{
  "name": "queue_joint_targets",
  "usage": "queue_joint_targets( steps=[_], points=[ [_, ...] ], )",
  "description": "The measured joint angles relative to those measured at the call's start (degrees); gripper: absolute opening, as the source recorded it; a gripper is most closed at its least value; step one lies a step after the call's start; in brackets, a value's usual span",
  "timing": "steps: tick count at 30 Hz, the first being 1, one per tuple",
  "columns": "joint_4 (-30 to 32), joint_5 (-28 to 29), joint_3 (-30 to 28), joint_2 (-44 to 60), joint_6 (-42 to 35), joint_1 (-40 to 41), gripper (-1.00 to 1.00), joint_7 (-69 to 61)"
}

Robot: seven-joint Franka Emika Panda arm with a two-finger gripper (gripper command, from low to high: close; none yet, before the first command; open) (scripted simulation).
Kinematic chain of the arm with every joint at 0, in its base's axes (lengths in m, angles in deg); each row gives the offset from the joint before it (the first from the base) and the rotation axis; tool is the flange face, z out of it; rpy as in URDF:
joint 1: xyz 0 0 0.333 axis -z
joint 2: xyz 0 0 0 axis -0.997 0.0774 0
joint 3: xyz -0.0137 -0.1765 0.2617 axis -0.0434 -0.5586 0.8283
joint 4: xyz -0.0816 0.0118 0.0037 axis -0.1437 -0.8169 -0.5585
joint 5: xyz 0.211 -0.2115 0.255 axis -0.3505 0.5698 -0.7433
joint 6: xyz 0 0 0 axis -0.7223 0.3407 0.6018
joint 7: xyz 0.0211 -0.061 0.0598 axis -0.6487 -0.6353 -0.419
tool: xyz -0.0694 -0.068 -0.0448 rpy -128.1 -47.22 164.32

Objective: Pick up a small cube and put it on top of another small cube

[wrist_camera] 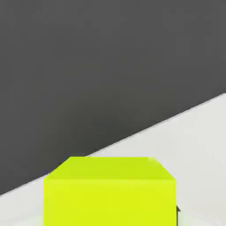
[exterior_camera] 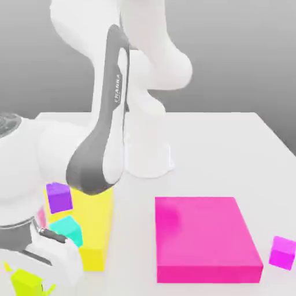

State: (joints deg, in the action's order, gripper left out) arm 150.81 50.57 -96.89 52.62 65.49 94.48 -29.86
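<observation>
The small cube [exterior_camera: 26, 281] is sitting at the lower left corner of the exterior view, with the gripper [exterior_camera: 40, 277] closed around it, and in the hand view it [wrist_camera: 109, 194] is held at the bottom centre above the surface [wrist_camera: 198, 145]. Just above it in the exterior view, a flat block [exterior_camera: 95, 222] is lying at the lower left, carrying two cubes: one [exterior_camera: 59, 196] behind, another [exterior_camera: 68, 229] in front. A wide slab [exterior_camera: 205, 240] is lying at lower centre-right, with a further cube [exterior_camera: 282, 252] sitting just beside it at the right edge, and the robot base [exterior_camera: 147, 156] is standing behind, at the centre.
</observation>
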Motion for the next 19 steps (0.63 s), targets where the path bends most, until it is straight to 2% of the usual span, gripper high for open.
queue_joint_targets(
  steps=[5, 11, 15, 16, 19],
  points=[
    [7.1, 2.6, -1.9, -10.4, -3.0, -1.4, -1.0, 10.2],
    [15.5, 9.3, -2.0, -22.4, -6.1, -0.5, -1.0, 25.0],
    [18.0, 7.9, -2.0, -17.3, 1.5, -0.7, -1.0, 25.3],
    [18.3, 7.5, -1.9, -16.2, 2.9, -0.7, 1.0, 25.0],
    [18.3, 7.5, -1.9, -16.2, 2.9, -0.7, 1.0, 25.0]
  ],
)
